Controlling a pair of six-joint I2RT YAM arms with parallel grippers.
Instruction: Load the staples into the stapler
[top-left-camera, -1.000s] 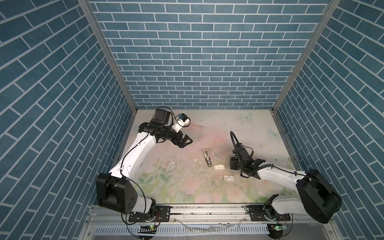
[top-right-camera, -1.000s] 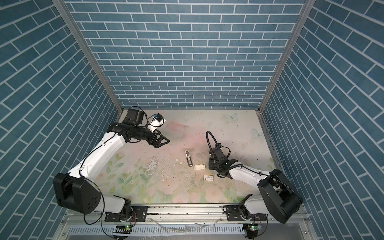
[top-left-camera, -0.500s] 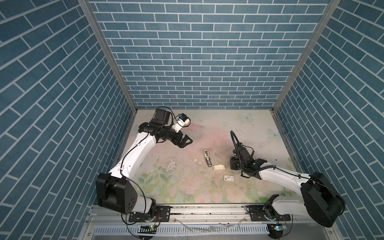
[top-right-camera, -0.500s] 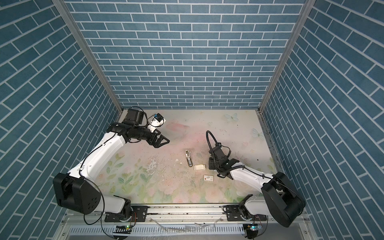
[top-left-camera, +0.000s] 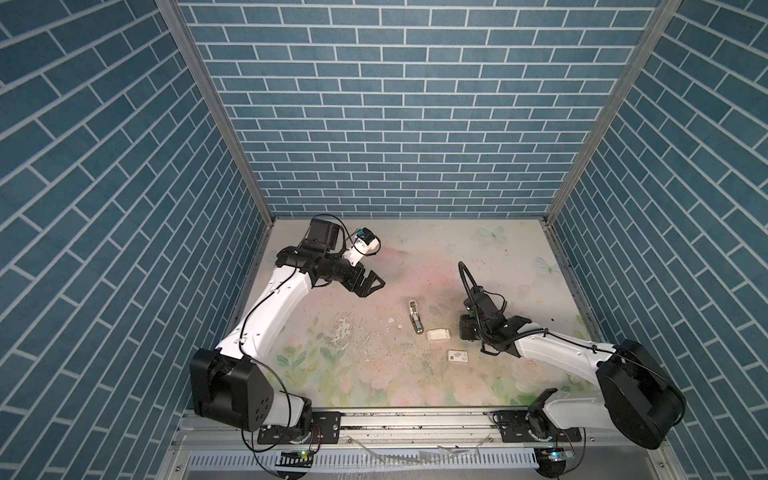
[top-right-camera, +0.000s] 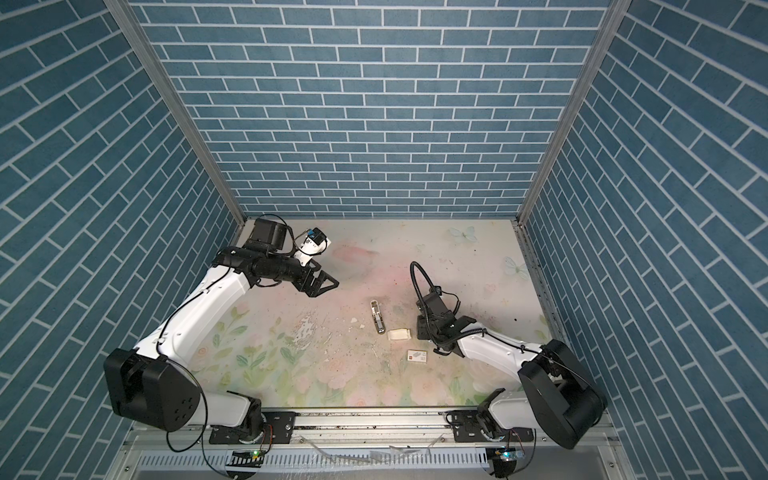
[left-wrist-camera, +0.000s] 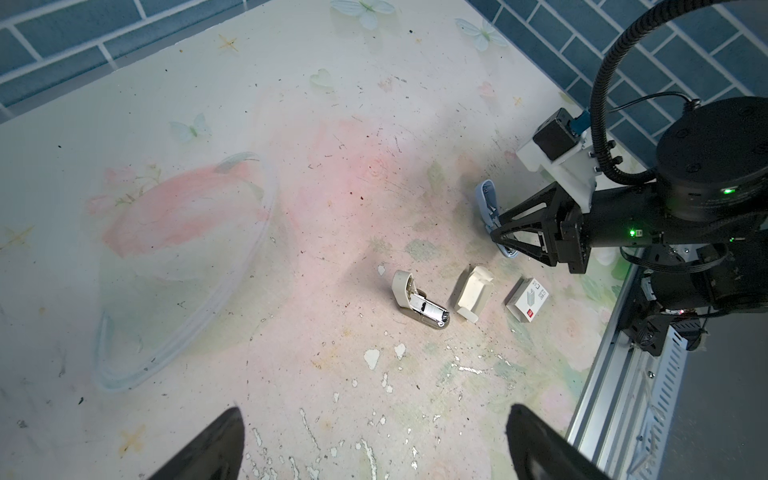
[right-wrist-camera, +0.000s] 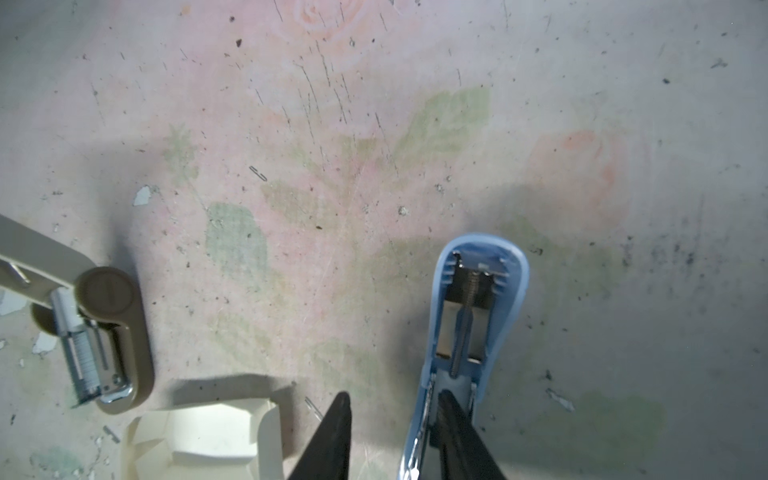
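A beige stapler (top-left-camera: 414, 316) (left-wrist-camera: 419, 305) lies hinged open mid-table, with ribbed metal in its channel (right-wrist-camera: 85, 357); I cannot tell if that is staples. Beside it sits an empty-looking cream tray (top-left-camera: 438, 334) (right-wrist-camera: 208, 440). No strip of staples shows; single bent ones lie loose (right-wrist-camera: 257, 173). A blue stapler (right-wrist-camera: 469, 307) (left-wrist-camera: 489, 203) lies open at my right gripper (right-wrist-camera: 394, 395) (left-wrist-camera: 496, 230). One finger (right-wrist-camera: 453, 428) rests inside its channel, the other stands apart from its side wall. My left gripper (top-left-camera: 372, 286) (left-wrist-camera: 374, 411) hangs open at the back left.
A small white box with a red mark (top-left-camera: 457, 356) (left-wrist-camera: 528, 300) lies near the tray. The floral mat (top-left-camera: 374, 374) is worn, with flakes peeling. Blue brick walls close in three sides; a metal rail (top-left-camera: 415, 419) runs along the front.
The right arm has shifted only slightly at the blue stapler. The left arm has not moved.
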